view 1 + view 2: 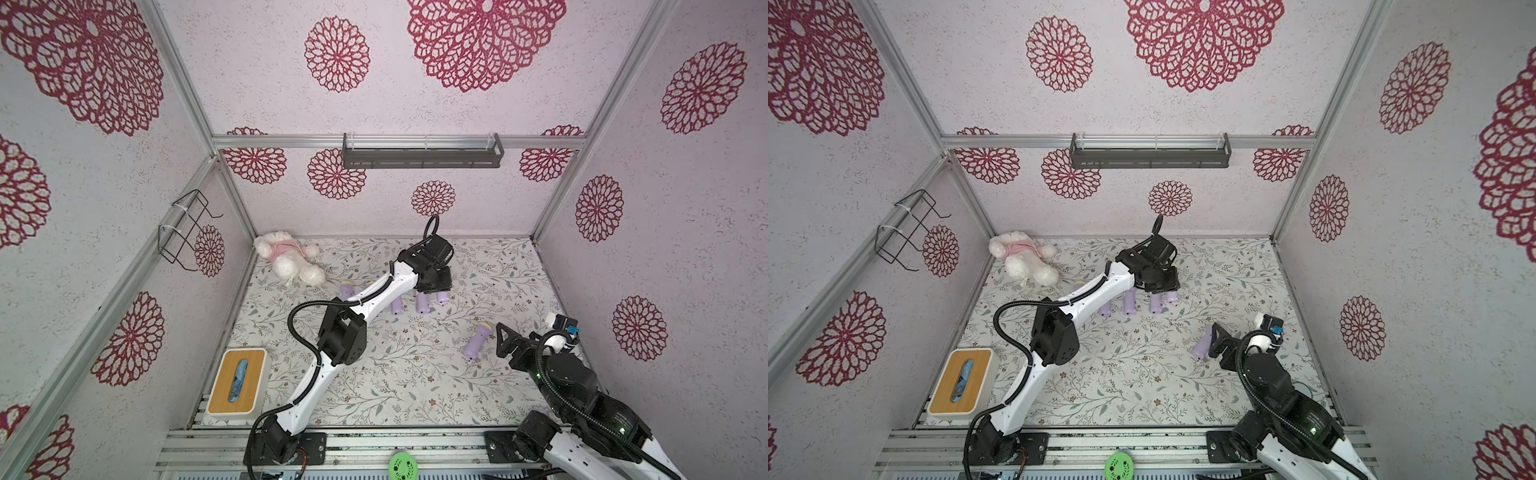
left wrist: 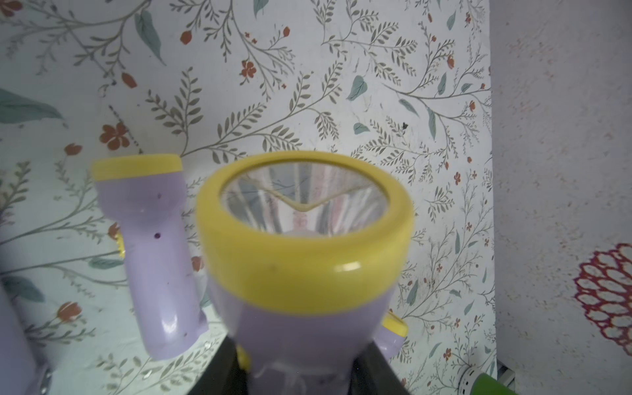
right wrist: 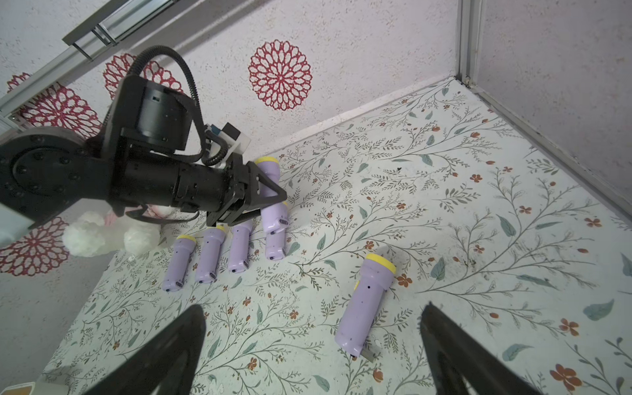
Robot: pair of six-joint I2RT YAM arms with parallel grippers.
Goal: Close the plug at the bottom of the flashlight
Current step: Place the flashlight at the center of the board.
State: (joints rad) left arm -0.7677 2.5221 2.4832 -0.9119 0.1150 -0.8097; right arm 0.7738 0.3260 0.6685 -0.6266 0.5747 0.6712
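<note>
Flashlight (image 2: 304,270) is hanging over one end of the row (image 3: 208,256), clamped by its purple body. Left arm is reaching far across the table (image 1: 415,374), and the left gripper (image 3: 265,205) is pinching that body with jaws narrowly apart. Right arm is sitting folded at the front right; the right gripper (image 3: 312,307) is gaping wide, empty, near a lone flashlight (image 3: 366,301) whose base flap seems to be sticking out.
</note>
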